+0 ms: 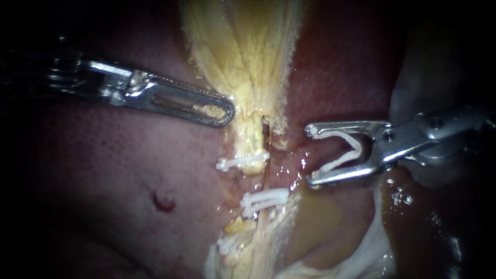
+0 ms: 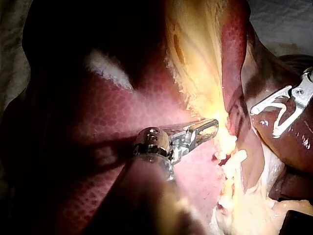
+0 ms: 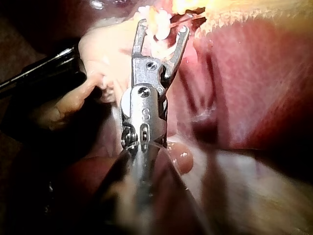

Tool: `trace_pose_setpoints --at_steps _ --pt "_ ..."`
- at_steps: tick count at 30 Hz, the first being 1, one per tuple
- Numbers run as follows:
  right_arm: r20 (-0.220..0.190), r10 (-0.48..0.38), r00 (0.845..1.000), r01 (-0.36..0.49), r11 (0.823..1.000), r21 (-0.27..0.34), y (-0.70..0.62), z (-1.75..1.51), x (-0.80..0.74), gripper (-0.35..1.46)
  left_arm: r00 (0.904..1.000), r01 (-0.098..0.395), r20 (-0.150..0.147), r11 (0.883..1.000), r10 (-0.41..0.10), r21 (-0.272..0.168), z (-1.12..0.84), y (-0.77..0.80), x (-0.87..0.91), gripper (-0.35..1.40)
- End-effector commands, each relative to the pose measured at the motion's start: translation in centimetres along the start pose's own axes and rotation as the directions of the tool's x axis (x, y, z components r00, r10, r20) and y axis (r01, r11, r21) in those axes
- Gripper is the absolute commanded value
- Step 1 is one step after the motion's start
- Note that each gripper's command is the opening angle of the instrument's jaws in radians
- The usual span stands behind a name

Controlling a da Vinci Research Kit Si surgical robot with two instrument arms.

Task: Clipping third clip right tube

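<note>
A yellow, fibrous band of tissue (image 1: 243,57) narrows downward into a tube strand (image 1: 253,142) over the liver. White clips cross the strand: an upper one (image 1: 243,161), two middle ones (image 1: 264,200) and a low one (image 1: 227,243). My left instrument (image 1: 227,111) lies with its windowed jaws together on the band's left edge, and yellow tissue shows in the window. My right instrument (image 1: 310,155) stands to the right of the strand, level with the upper clip and apart from it. Its jaws are spread wide with an open white clip (image 1: 343,150) seated between them.
Dark red liver (image 1: 103,170) fills the left side and has a small red spot (image 1: 164,201). Pale glistening tissue (image 1: 372,253) lies below the right instrument. A grey rounded mass (image 1: 429,77) sits above its shaft.
</note>
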Motion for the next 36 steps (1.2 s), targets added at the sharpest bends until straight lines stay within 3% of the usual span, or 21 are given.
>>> trace_pose_setpoints --at_steps 1,6,16,19,27,36 --pt "0.0 0.0 1.0 0.0 1.0 0.0 0.0 0.0 0.0 0.5 1.0 0.0 0.0 1.0 0.0 0.001 -0.01 0.0 0.0 -0.35" --pt "0.0 0.0 1.0 0.0 1.0 0.0 0.0 0.0 0.0 0.5 1.0 -0.001 -0.006 1.0 0.001 0.012 -0.13 0.01 0.0 -0.35" --pt "-0.001 0.0 1.0 0.0 1.0 0.003 0.0 0.02 0.01 0.5 0.9999 0.003 0.011 1.0 -0.003 -0.016 -0.75 0.04 -0.04 -0.35" --pt "-0.001 0.0 1.0 0.0 1.0 0.005 0.0 0.03 0.01 0.5 0.9999 0.005 0.016 1.0 -0.005 -0.023 -0.85 0.05 -0.05 -0.35" --pt "-0.003 -0.002 1.0 0.002 1.0 0.024 -0.01 0.17 0.03 0.5 0.9998 0.006 0.017 1.0 -0.006 -0.026 -0.86 0.06 -0.06 -0.35" --pt "-0.005 0.036 0.999 -0.036 0.999 0.033 0.04 0.6 -0.06 0.5 0.9998 0.006 0.017 1.0 -0.006 -0.026 -0.86 0.06 -0.06 -0.35"
